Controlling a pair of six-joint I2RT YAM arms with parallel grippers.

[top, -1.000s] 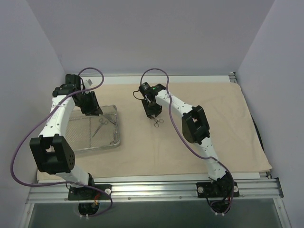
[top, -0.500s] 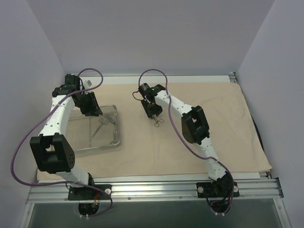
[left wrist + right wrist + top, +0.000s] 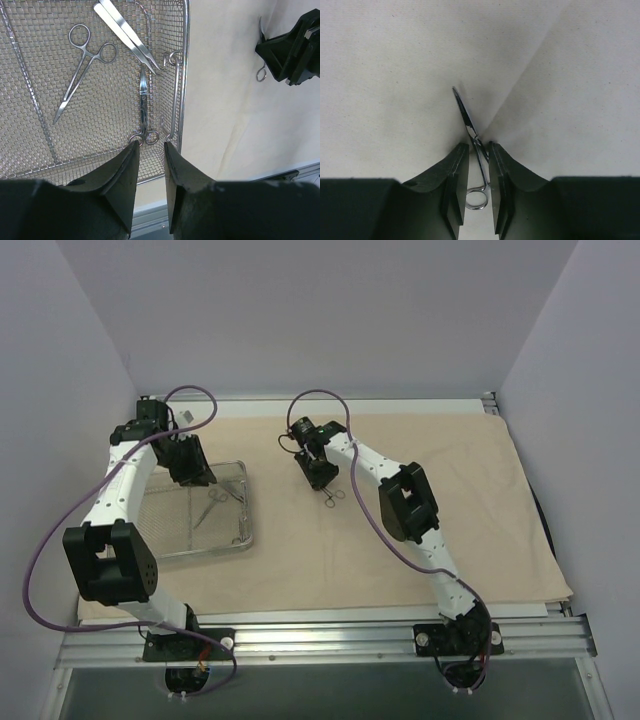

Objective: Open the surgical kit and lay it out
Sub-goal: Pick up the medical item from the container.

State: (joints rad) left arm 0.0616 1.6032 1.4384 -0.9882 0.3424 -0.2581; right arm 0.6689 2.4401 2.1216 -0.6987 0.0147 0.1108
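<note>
Up close, my right fingers (image 3: pixel 457 170) are closing around a scissor-like instrument (image 3: pixel 465 112) near its rings, tip toward the beige cloth (image 3: pixel 395 75); the top view is hiding that spot. My left fingers (image 3: pixel 127 170) are hanging slightly apart over the mesh tray (image 3: pixel 186 60) at the left, where that wrist view and the top view are showing tweezers (image 3: pixel 125 32).
</note>
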